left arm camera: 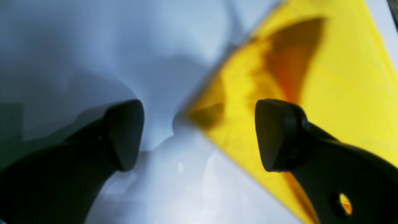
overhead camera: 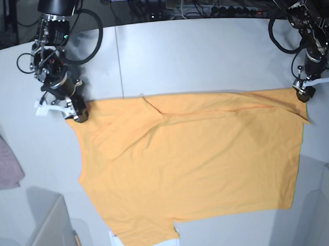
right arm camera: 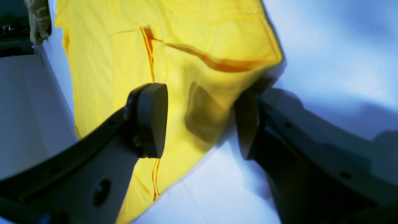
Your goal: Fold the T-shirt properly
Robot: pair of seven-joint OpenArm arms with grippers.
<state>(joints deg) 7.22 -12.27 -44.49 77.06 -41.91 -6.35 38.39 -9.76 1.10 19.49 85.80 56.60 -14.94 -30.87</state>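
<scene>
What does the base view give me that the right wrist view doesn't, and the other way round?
Only the base view shows the whole T-shirt spread flat, both arms at its far corners, the left tool and a pink cloth. Only the right wrist view shows the right tool open astride the shirt's corner, and a seam. Both show the T-shirt on the white table.

The left wrist view is soft and out of focus, so the T-shirt (left arm camera: 326,93) shows there only as a blurred yellow sheet whose weave and lettering cannot be read. In the base view the pink-grey cloth (overhead camera: 4,161), well to the side of the T-shirt, is cut by the picture's edge. The right gripper (right arm camera: 202,121) has one finger (right arm camera: 248,124) partly hidden behind the T-shirt's corner.
</scene>
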